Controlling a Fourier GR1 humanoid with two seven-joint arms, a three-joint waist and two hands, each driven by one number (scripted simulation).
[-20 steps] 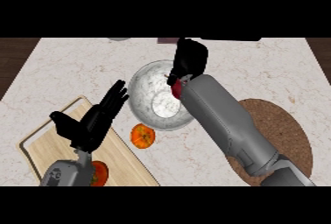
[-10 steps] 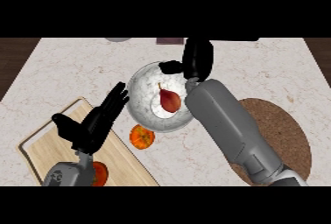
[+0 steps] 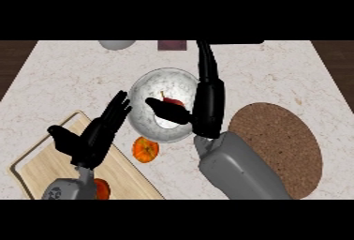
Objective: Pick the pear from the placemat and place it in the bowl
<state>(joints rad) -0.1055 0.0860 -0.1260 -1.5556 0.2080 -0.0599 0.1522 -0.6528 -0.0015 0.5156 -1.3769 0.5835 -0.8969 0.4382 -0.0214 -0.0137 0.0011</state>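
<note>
The pear [image 3: 173, 101], red with a thin stem, lies inside the pale bowl [image 3: 149, 123] at the counter's middle; my right thumb hides part of it. Over the bowl's right rim my right hand [image 3: 208, 105] is open, its fingers straight and pointing to the far edge, with nothing in it. The round brown placemat [image 3: 280, 150] at the right carries nothing. Left of the bowl my left hand [image 3: 92, 136] rests open, fingers up, above the cutting board.
A wooden cutting board [image 3: 48, 164] lies at the near left with a red fruit [image 3: 102, 188] on it. An orange fruit [image 3: 145, 149] sits just before the bowl. A grey object [image 3: 116, 44] and a dark purple one [image 3: 173, 45] stand at the far edge.
My right hand let the pear go into the bowl, opened, and has drawn back toward me along the bowl's right side. The left hand has hardly moved.
</note>
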